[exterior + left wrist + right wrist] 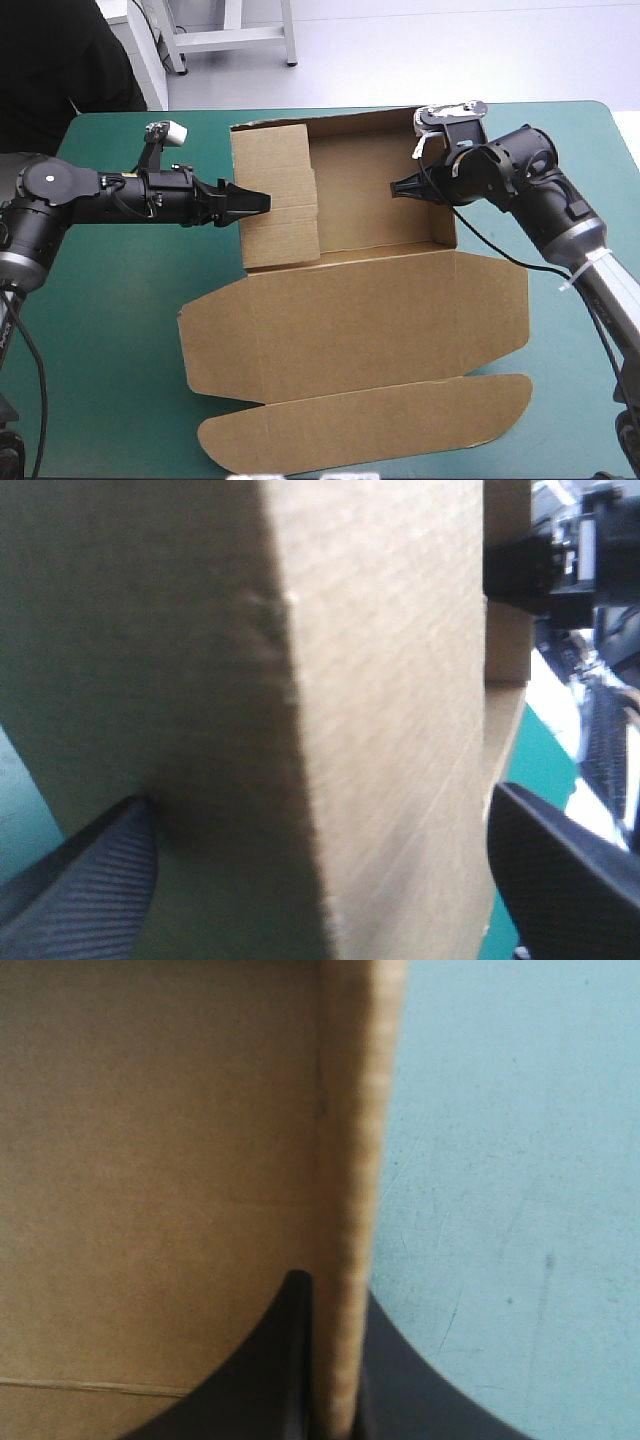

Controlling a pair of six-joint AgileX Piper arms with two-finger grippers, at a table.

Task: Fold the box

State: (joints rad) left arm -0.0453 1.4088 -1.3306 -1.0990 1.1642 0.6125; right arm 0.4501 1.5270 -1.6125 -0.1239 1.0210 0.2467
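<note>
1 box [370, 320], R gripper [397, 187] pinching, L gripper [260, 200] astride

The teal-green table [110, 330] carries 1 thing, the brown box [350, 330]. Its tray, with 4 walls raised, sits between the left gripper [264, 200] and the right gripper [393, 187]. The lid hangs open from the tray's front wall, nearer the table's front edge than both grippers.
</note>
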